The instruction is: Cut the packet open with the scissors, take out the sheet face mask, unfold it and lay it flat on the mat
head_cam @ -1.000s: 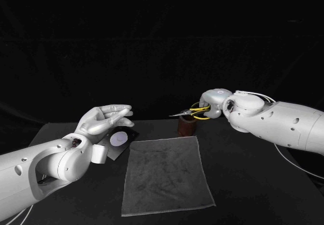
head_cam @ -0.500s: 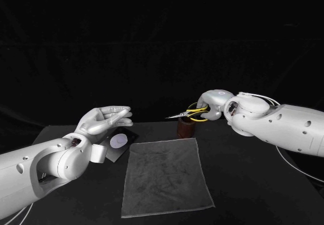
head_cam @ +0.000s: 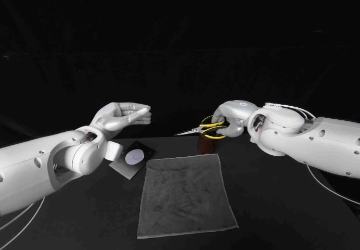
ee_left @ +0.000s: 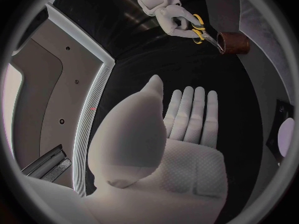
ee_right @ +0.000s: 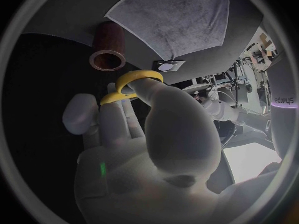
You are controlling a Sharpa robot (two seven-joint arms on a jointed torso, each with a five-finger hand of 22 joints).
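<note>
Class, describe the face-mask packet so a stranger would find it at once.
Start at the black table and find the grey rectangular cloth mat lying on it. Just off the mat's far left corner lies the flat dark square packet; its pale round patch sets it apart from the brown upright tube.

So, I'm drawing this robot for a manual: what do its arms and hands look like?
Both arms, left arm and right arm, are glossy white rounded shells with small dark holes. The left hand and right hand are pale whitish grey. Thin white cables loop over the right wrist.
</note>
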